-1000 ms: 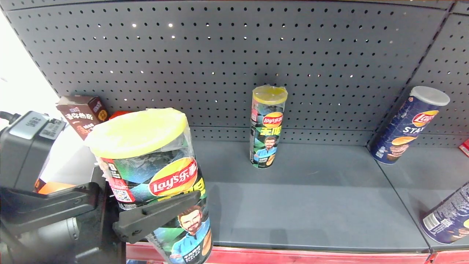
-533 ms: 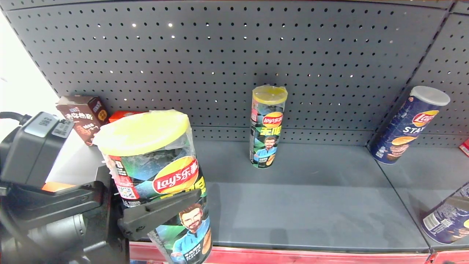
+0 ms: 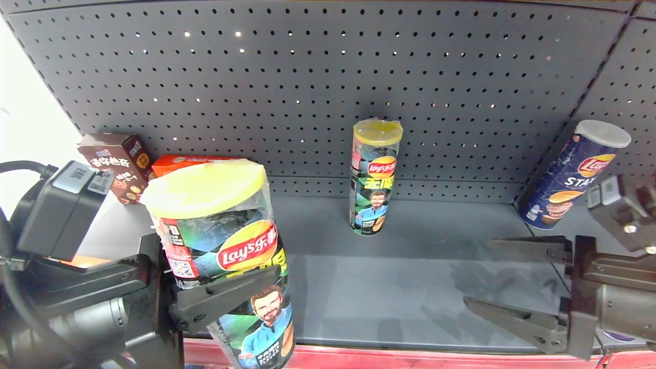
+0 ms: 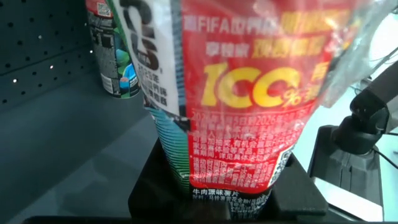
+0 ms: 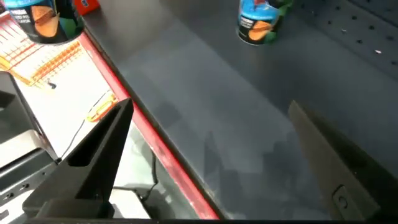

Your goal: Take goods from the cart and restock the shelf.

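Note:
In the head view my left gripper [image 3: 205, 294] is shut on a chips can [image 3: 225, 246] with a yellow lid, held upright over the shelf's front left edge. The left wrist view shows that can's red side [image 4: 242, 99] close up. A matching can [image 3: 375, 177] stands upright at the back middle of the grey shelf [image 3: 410, 287], and it also appears in the wrist views [image 4: 115, 56] [image 5: 258, 22]. My right gripper [image 3: 479, 274] hangs open over the shelf's front right, nothing between its fingers [image 5: 93, 155].
A blue chips can [image 3: 574, 174] stands upright at the back right. A brown box [image 3: 115, 159] and an orange box [image 3: 189, 163] sit at the back left. The shelf's red front lip [image 3: 410, 359] runs along the near edge.
My right gripper has come in from the right, open, and now covers the blue can at the front right. My left gripper has carried its can slightly right, uncovering the orange box.

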Available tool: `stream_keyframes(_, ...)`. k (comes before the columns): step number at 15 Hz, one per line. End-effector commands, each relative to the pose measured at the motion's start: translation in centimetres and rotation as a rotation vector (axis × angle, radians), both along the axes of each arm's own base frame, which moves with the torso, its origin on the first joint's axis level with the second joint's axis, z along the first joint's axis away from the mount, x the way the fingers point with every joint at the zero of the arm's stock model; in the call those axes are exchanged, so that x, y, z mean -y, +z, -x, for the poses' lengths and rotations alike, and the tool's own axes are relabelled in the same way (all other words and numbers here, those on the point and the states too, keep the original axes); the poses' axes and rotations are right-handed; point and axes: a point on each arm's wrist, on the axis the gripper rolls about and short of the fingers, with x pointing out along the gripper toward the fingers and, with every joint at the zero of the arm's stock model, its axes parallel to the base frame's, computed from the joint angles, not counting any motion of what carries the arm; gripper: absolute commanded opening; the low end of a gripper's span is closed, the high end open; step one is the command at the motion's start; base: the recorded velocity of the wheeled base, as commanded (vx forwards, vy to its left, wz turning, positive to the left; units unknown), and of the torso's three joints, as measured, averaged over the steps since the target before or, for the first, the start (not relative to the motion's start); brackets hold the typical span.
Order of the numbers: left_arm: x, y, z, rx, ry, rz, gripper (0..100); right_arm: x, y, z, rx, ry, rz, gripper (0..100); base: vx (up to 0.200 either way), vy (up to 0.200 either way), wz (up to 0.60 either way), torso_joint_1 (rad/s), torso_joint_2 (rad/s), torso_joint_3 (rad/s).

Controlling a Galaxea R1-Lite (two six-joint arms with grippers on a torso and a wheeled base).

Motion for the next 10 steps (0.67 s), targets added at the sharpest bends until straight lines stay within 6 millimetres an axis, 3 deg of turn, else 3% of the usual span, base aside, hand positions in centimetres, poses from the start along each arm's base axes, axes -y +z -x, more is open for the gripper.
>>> stream_keyframes(1, 0.0, -0.1, 0.0, -0.003, -0.002, -0.002, 0, -2.1, -0.5, -2.2, -0.045, 0.018, 0.030, 100, 0.000, 0.000, 0.00, 0.000, 0.00, 0.000)
stream_keyframes(3, 0.0, 0.0, -0.1, -0.002, -0.009, -0.001, 0, -3.0, 0.0, -3.5, -0.040, 0.010, 0.032, 100, 0.000, 0.000, 0.00, 0.000, 0.00, 0.000)
stream_keyframes(4, 0.0, -0.1, 0.0, -0.014, -0.015, 0.006, 0, -4.1, 0.0, -5.4, -0.042, -0.035, 0.039, 100, 0.000, 0.000, 0.00, 0.000, 0.00, 0.000)
stream_keyframes(8, -0.1, 0.0, -0.2, -0.025, -0.005, 0.015, 0, -4.7, -0.5, -10.8, 0.007, -0.062, -0.069, 100, 0.000, 0.000, 0.00, 0.000, 0.00, 0.000)
stream_keyframes(10, -0.2, 0.0, -0.2, -0.026, -0.021, 0.019, 0, -4.6, -0.6, -12.4, 0.013, -0.014, -0.092, 100, 0.000, 0.000, 0.00, 0.000, 0.00, 0.000)
